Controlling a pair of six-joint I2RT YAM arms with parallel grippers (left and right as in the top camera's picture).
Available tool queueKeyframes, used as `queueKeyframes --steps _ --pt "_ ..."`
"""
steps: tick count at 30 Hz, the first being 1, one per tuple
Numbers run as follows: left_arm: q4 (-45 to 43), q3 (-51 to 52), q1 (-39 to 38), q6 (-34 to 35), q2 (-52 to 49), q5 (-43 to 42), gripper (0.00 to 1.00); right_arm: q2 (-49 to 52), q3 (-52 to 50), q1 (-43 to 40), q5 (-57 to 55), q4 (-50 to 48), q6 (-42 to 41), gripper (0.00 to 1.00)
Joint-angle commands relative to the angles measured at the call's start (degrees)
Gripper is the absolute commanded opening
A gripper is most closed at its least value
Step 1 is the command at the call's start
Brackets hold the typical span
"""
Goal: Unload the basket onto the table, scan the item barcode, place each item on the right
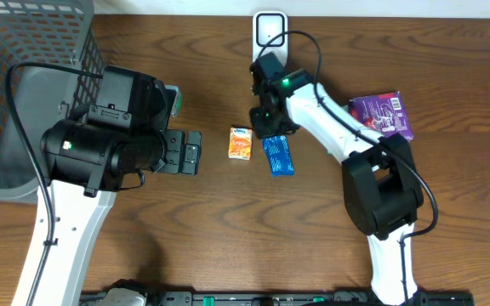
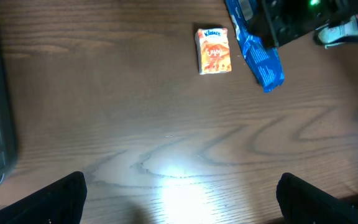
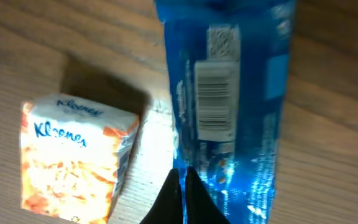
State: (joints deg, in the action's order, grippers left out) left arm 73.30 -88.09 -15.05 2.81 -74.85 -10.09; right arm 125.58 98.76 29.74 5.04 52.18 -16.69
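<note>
A blue foil packet (image 1: 279, 155) sits at mid-table, its white barcode label (image 3: 216, 99) facing up toward the right wrist camera. My right gripper (image 3: 184, 186) is shut, its black fingertips pinching the packet's left edge (image 3: 229, 93); overhead it sits just above the packet (image 1: 270, 127). In the left wrist view the packet (image 2: 260, 56) hangs slanted below that gripper. An orange Kleenex pack (image 1: 241, 143) (image 3: 73, 165) lies just left of it. My left gripper (image 2: 182, 205) is wide open over bare wood, holding nothing, left of the pack (image 1: 187, 153).
A grey mesh basket (image 1: 24, 51) fills the far left corner. A purple packet (image 1: 385, 115) lies at the right beside the right arm. A white rounded device (image 1: 269, 30) stands at the table's back edge, behind the right gripper.
</note>
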Motion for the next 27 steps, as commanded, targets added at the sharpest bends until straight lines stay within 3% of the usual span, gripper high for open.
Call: queueKeyframes --steps 1,8,17,27 --pt "0.20 -0.52 0.31 0.07 -0.17 0.72 0.98 -1.44 -2.40 0.15 -3.80 -0.76 -3.63 0.01" --pt "0.20 -0.52 0.31 0.07 -0.17 0.72 0.98 -1.44 -7.26 -0.07 -5.66 -7.13 -4.09 0.01" --pt "0.20 -0.52 0.31 0.07 -0.17 0.72 0.98 -1.44 -7.91 -2.47 -20.00 -2.71 -4.74 0.01" --pt "0.20 -0.52 0.31 0.07 -0.17 0.72 0.98 -1.46 -5.53 -6.60 -17.81 -2.58 -1.03 0.01"
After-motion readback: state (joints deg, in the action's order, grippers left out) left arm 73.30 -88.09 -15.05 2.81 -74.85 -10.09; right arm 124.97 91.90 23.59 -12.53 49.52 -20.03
